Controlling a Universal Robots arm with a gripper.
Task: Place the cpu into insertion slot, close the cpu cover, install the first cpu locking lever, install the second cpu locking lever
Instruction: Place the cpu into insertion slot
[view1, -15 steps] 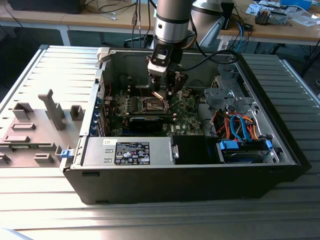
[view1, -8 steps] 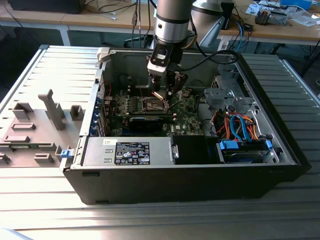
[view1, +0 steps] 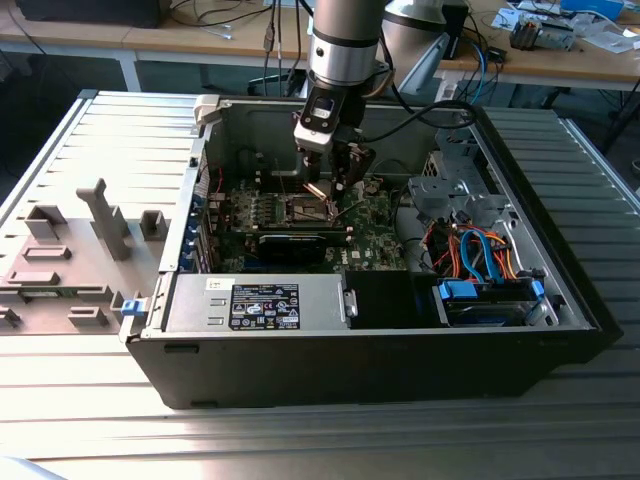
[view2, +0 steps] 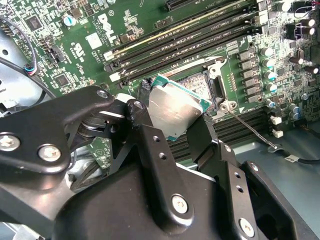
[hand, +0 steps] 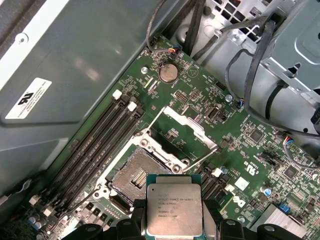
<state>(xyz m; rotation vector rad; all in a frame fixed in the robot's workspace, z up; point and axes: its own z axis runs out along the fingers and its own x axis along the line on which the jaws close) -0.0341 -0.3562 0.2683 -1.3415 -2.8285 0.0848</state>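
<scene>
well, gripper (view2: 175, 114): about half open, holding the cpu (view2: 176, 106), one black finger (view2: 144, 97) on each of two opposite edges; it hung inside the computer case (view1: 350, 372) in the exterior view.
cpu (hand: 174, 210): clamped in the gripper (hand: 174, 221), silver face toward the first wrist view, green edge showing in the second wrist view; it sat tilted, held over the near edge of the insertion slot (hand: 134, 176) and not seated in it.
cpu writing: several lines of small dark print on the silver face, not read off here.
insertion slot: uncovered, dark pin field bare inside its silver rim.
cpu cover (hand: 195, 131): raised off the slot, standing on its far side.
locking lever (view2: 250, 129): a thin wire arm swung out from the socket across the motherboard (view2: 150, 20).
memory slots (hand: 100, 145): four long black rows just beside the slot.
case label (hand: 27, 97): white sticker with dark marks on the grey wall.
power supply sticker (view1: 265, 305): black and white, print too small to tell.
</scene>
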